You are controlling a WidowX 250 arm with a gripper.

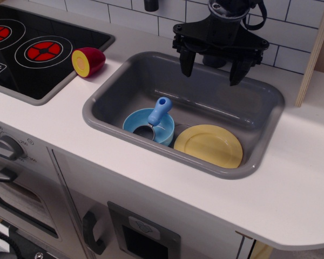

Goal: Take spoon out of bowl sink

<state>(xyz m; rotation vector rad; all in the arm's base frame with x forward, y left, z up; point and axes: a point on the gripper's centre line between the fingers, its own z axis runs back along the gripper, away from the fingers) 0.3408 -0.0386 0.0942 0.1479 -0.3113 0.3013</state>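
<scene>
Near edge of the counter (167, 183) is bare white; just behind it the sink (262, 97) holds a yellow plate (208, 144) at its 5 o'clock corner and the bowl (136, 121) touching the plate's 9 o'clock side. Spoon (156, 116) sits in the bowl, grey scoop down at the bowl's centre, blue handle leaning over the rim toward 1 o'clock. Farther back the gripper (211, 67) hangs over the sink's 12 o'clock wall, fingers spread wide, holding nothing, well apart from the spoon; red-and-yellow toy (88, 61) lies on the counter at the sink's 10 o'clock, beside the stovetop (75, 29).
</scene>
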